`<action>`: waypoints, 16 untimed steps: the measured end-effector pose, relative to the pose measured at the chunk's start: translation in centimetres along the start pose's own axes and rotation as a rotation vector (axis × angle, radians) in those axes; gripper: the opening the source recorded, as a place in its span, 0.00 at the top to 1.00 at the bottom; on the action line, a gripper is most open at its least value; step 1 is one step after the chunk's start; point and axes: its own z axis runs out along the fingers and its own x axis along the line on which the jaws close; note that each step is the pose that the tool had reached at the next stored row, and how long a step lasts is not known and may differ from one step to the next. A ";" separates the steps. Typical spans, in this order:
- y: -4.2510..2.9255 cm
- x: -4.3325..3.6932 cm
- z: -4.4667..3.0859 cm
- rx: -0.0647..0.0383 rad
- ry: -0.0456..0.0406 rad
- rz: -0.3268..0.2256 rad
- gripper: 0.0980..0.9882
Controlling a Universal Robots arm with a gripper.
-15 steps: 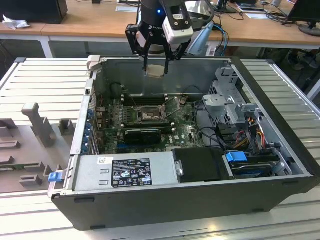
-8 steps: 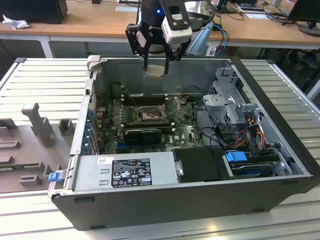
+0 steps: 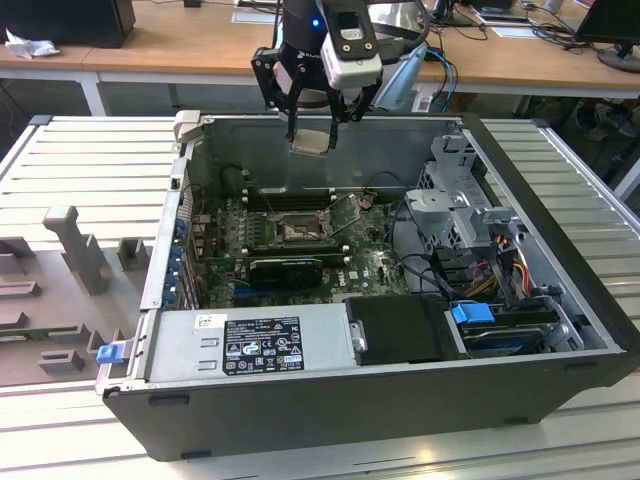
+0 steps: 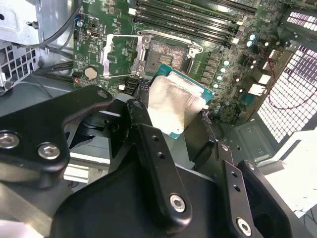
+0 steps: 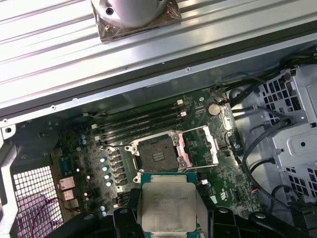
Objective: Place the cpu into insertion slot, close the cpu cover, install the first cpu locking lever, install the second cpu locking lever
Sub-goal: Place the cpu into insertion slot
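hand [image 3: 315, 132] clamped on cpu [image 5: 168, 208] | up above the case [image 3: 400, 410] | slot [image 5: 157, 154] well below, roughly straight under | cover [image 5: 199, 146] flipped open beside it

bright even room light, soft glare on the cpu [image 4: 171, 106]

surface: ribbed grey metal table [image 3: 90, 150] | on it, middle: open computer case [image 3: 400, 395] lying on its side, inside facing up | on it, exterior view's left: grey moulded holders [image 3: 70, 260], just beside the case
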 end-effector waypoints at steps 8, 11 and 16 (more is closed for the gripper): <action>0.00 0.00 0.00 -0.001 -0.0048 0.056 0.52; 0.00 0.00 0.01 -0.001 -0.0065 0.076 0.52; 0.00 0.00 0.01 -0.002 -0.0091 0.107 0.52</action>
